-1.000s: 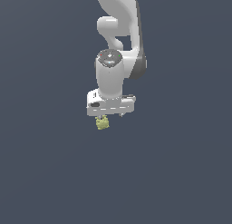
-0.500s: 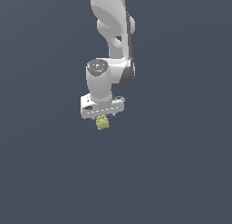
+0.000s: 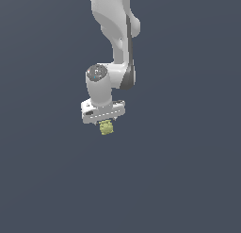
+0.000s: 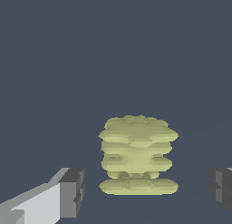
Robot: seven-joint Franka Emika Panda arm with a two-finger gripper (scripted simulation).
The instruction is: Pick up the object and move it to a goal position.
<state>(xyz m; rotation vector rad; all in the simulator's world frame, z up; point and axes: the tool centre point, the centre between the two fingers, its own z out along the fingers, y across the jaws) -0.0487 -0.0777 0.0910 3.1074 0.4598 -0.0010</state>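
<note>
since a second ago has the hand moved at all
Yes. The hand with the yellow-green object under it has slid toward the exterior view's left, judged against the picture's edges; no fixed thing shows.

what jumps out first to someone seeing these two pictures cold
The eye goes first to the small lumpy yellow-green object, the only colour against the flat dark grey. In the wrist view it sits between the two dark finger pads, with a clear gap on each side. In the exterior view the big white arm hangs down from the top edge, with the gripper directly over the object.
</note>
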